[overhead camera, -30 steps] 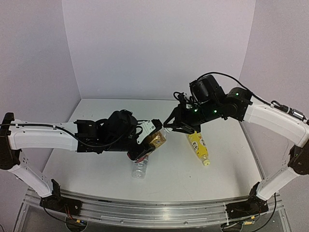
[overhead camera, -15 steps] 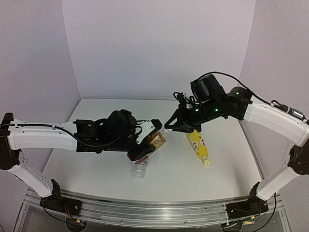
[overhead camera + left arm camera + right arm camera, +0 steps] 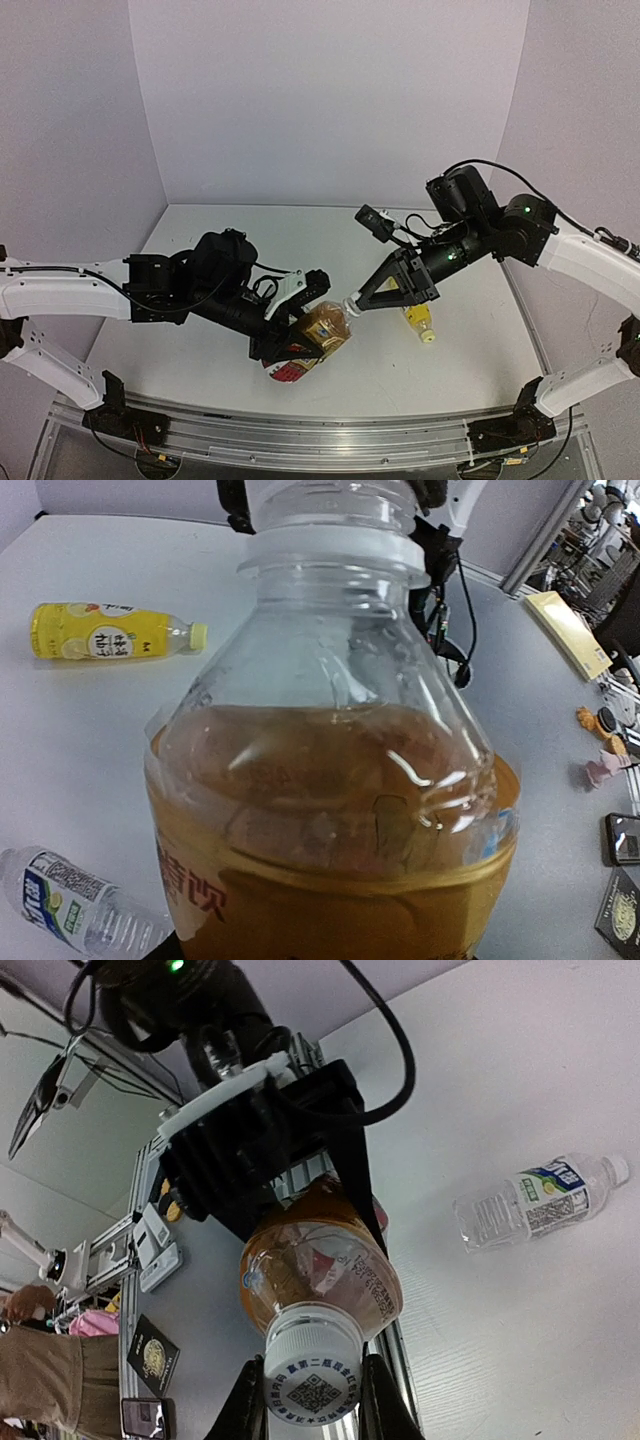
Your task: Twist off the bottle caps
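Observation:
The short amber bottle [image 3: 325, 330] with a red-beige label is held off the table, tilted, with my left gripper [image 3: 298, 338] shut on its body. It fills the left wrist view [image 3: 330, 810]. Its white cap [image 3: 312, 1380] points at the right arm, and my right gripper [image 3: 312, 1405] is shut on that cap, one finger [image 3: 245, 1405] on each side. The slim yellow bottle [image 3: 418, 318] lies on the table right of the grippers. The clear bottle with a blue-white label [image 3: 535, 1200] lies on the table below the left gripper, hidden in the top view.
The aluminium rail [image 3: 320, 440] runs along the table's near edge. Purple walls close in the back and both sides. Beyond the table edge, the right wrist view shows a dark booklet [image 3: 150, 1360] and small loose objects.
The left arm has carried the amber bottle nearer. The right gripper has followed and shut on the cap.

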